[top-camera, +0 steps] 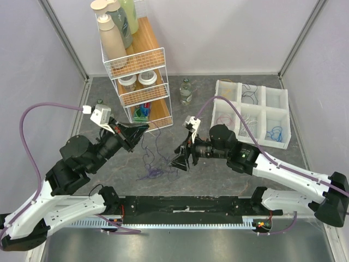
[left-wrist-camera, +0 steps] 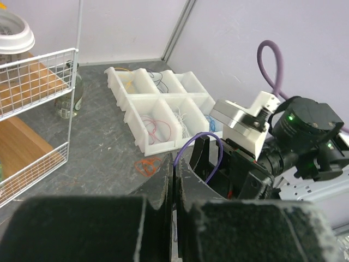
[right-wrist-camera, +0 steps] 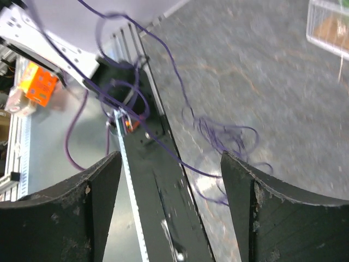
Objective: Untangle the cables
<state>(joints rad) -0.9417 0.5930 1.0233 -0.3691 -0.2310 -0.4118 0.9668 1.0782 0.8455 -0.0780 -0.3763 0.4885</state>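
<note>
Beside the purple cable (top-camera: pixel 151 170), right claw (right-wrist-camera: pixel 170 158) gapes wide.

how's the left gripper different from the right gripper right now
The black left gripper has its jaws shut on the thin purple cable; the black right gripper has its jaws wide apart and holds nothing. The left gripper sits beside the white wire rack; the right gripper points at the cable's tangled heap. Both are black, two-fingered and close to that same cable.
</note>
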